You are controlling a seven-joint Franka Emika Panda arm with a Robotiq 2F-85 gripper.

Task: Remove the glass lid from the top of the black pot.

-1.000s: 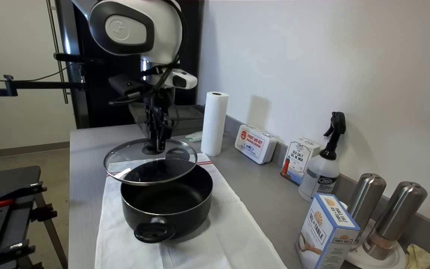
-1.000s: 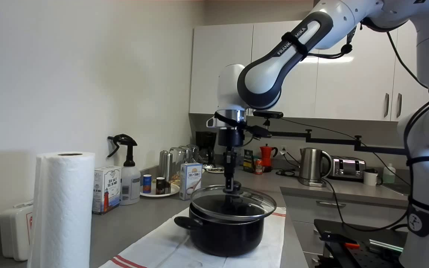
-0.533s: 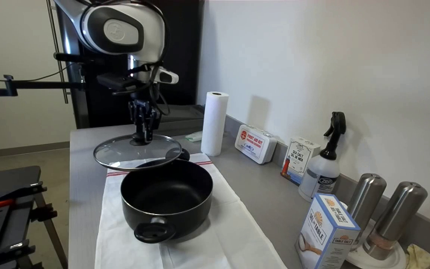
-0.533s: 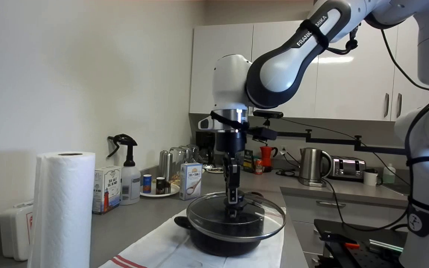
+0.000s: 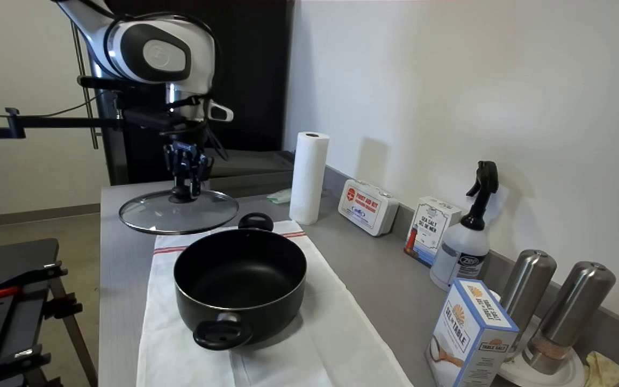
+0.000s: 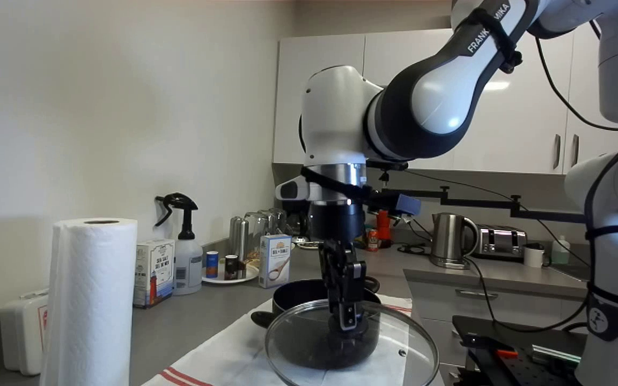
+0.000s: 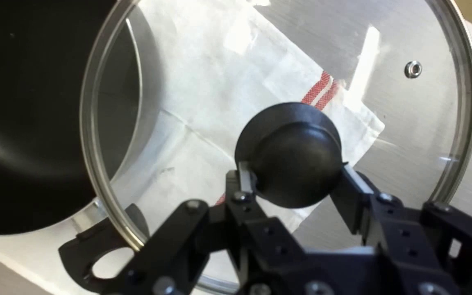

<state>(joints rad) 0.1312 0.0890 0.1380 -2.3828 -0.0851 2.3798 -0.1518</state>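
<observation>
My gripper (image 5: pixel 187 192) is shut on the dark knob (image 7: pixel 297 159) of the glass lid (image 5: pixel 175 219). In the wrist view, its two fingers (image 7: pixel 299 178) press on opposite sides of the knob. The lid is off the black pot (image 5: pixel 245 317) and roughly level, apparently in the air beside the pot. In an exterior view, the lid (image 6: pixel 400 348) overlaps the pot (image 6: pixel 287 295) and runs past the bottom edge. The pot stands open and upright on a white towel, its dark inside visible. In the wrist view, the lid's rim crosses in front of the pot (image 7: pixel 35 123).
The white towel (image 5: pixel 331 322) with red stripes lies on the grey counter (image 5: pixel 127 322). A paper towel roll (image 5: pixel 309 177) stands behind the pot. A first aid kit (image 5: pixel 368 207), spray bottle (image 5: pixel 460 247), salt box (image 5: pixel 470 333) and steel mills (image 5: pixel 567 317) line the wall side.
The gripper has carried the lid away from above the pot. In an exterior view it moved left and back, uncovering the pot's opening and far handle. The pot has stayed put.
</observation>
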